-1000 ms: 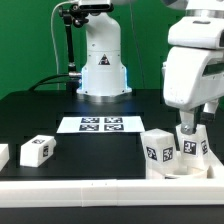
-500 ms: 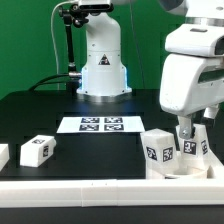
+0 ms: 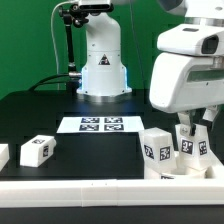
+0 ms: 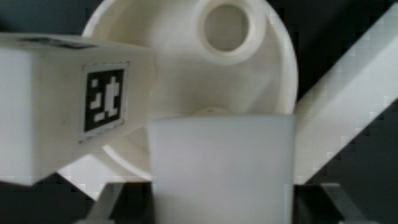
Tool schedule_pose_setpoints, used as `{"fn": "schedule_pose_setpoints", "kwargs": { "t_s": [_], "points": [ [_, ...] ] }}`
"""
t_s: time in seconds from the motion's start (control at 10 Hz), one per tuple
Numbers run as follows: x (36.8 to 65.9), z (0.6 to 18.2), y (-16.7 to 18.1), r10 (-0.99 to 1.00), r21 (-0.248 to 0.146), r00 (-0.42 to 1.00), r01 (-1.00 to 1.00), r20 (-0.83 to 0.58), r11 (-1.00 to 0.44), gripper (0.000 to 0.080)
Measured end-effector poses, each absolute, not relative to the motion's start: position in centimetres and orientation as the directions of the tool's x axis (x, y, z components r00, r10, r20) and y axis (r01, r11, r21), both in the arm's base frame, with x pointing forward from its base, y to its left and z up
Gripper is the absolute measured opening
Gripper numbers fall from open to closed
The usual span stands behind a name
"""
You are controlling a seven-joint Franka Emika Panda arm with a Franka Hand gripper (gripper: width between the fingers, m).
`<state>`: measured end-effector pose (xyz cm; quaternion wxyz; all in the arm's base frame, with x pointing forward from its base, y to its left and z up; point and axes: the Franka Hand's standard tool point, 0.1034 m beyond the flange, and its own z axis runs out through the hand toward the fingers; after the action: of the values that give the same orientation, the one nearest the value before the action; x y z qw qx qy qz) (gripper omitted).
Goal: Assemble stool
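My gripper point(image 3: 193, 134) hangs at the exterior view's right, shut on an upright white stool leg point(image 3: 193, 150). In the wrist view that leg point(image 4: 222, 160) fills the space between the jaws of the gripper point(image 4: 226, 200), and both fingers press its sides. A second tagged leg point(image 3: 157, 151) stands right beside it; the wrist view shows this leg point(image 4: 63, 100) too. The round white seat point(image 4: 214, 70), with a hole near its rim, lies beneath both legs. In the exterior view the seat point(image 3: 172, 172) is mostly hidden by them and the front rail. Another loose leg point(image 3: 37, 150) lies at the left.
The marker board point(image 3: 100, 124) lies mid-table in front of the robot's base point(image 3: 102, 65). A long white rail point(image 3: 90, 190) runs along the front edge. A further white piece point(image 3: 3, 155) is cut off at the exterior view's left edge.
The jaws have closed from wide open onto the upright leg. The arm's body has shifted a little toward the exterior view's left.
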<state>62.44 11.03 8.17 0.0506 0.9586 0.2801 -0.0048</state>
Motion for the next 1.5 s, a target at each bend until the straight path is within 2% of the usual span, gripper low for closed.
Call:
{"fn": "schedule_pose_setpoints", "kwargs": {
  "t_s": [0.3,0.6,0.9,1.5],
  "points": [
    [62.43,8.24,10.54,0.335,0.082,0.942,0.335,-0.021,-0.939,0.0335],
    [62.43,8.16,10.45,0.022,0.02,1.0,0.022,-0.003,-1.0,0.0337],
    [62.42,8.1,10.53,-0.297,-0.028,0.955,-0.297,-0.015,-0.955,0.0337],
    [62.14,8.02,10.87,-0.688,-0.011,0.724,-0.689,-0.035,-0.725,0.0337]
  ]
}}
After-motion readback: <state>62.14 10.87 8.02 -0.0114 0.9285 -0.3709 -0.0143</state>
